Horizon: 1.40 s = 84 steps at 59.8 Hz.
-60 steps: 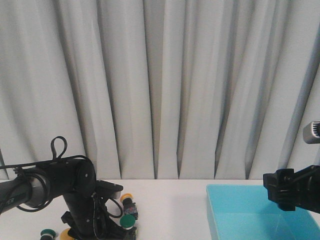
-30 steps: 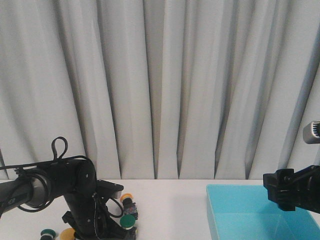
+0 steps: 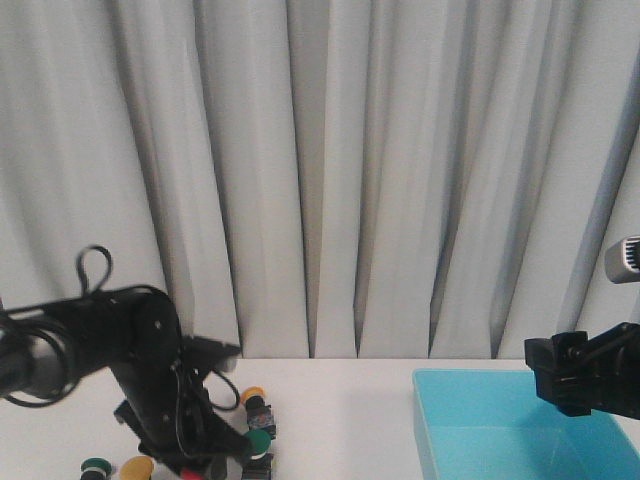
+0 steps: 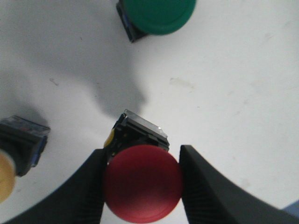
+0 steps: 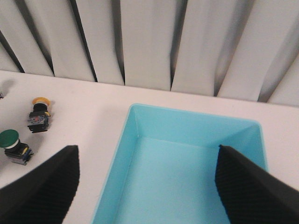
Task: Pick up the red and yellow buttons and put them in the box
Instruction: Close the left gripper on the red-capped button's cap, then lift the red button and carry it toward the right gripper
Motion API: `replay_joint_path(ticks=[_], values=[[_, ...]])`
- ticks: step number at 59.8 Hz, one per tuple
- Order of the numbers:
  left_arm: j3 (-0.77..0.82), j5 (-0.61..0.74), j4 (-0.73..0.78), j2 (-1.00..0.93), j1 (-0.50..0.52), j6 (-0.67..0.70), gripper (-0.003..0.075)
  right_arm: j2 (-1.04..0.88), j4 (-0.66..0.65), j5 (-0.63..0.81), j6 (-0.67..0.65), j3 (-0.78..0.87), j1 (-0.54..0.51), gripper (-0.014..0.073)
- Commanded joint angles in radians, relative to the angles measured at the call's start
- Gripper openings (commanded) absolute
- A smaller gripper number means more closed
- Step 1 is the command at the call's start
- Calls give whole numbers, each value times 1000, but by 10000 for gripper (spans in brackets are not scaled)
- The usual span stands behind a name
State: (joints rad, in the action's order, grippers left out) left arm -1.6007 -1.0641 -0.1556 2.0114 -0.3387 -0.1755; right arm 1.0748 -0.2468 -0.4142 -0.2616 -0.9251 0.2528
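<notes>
Green button (image 4: pixel 156 16) cut by frame edge

White table (image 3: pixel 340 400), pale curtain behind. Turquoise box (image 3: pixel 440 420) on right side, open top, inside bare in right wrist view. Buttons clustered on left side — yellow-capped one (image 5: pixel 39 111) on dark body nearest curtain, green-capped one (image 5: pixel 12 144) just beside it. Another green cap (image 3: pixel 96 465) and yellow cap (image 3: pixel 137 467) at front left edge. Left wrist view — green button (image 4: pixel 156 16), yellow-capped button (image 4: pixel 18 149) lying on tabletop.
</notes>
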Motion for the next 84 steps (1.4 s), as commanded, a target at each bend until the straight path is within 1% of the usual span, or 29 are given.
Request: replay_joint_path(ticks=[1, 5, 12, 17, 22, 26, 32, 41, 47, 52, 67, 77, 84], values=[[-25, 22, -61, -135, -5, 4, 118, -23, -10, 104, 76, -36, 15, 568], [-25, 48, -106, -185, -5, 2, 118, -23, -14, 109, 139, -36, 47, 568], [-25, 102, -219, -272, -5, -14, 118, -23, -13, 104, 330, -36, 153, 568], [-25, 115, -301, -318, -5, -41, 118, -23, -13, 102, 452, -36, 232, 568], [-25, 111, -412, -355, -5, -78, 120, -23, -13, 103, 526, -36, 294, 568], [-25, 102, -517, -377, -5, -95, 120, -20, -13, 110, 549, -36, 334, 568], [-25, 81, -674, -400, -5, -132, 120, -16, -18, 115, 549, -36, 369, 568], [-25, 14, -874, -413, -5, -232, 120, -8, -18, 127, 549, -36, 376, 568], [-25, -38, -984, -413, -5, -239, 120, -5, -18, 142, 549, -36, 376, 568], [-25, -53, -1014, -413, -5, -242, 120, -5, -18, 159, 549, -36, 376, 568], [-25, -47, -1017, -413, -5, -242, 120, 10, -16, 177, 564, -36, 379, 568], [-25, -33, -1015, -413, -5, -242, 120, 46, -20, 182, 711, -36, 450, 568], [-25, -34, -1014, -413, -5, -242, 120, 66, -22, 191, 734, -36, 456, 568]])
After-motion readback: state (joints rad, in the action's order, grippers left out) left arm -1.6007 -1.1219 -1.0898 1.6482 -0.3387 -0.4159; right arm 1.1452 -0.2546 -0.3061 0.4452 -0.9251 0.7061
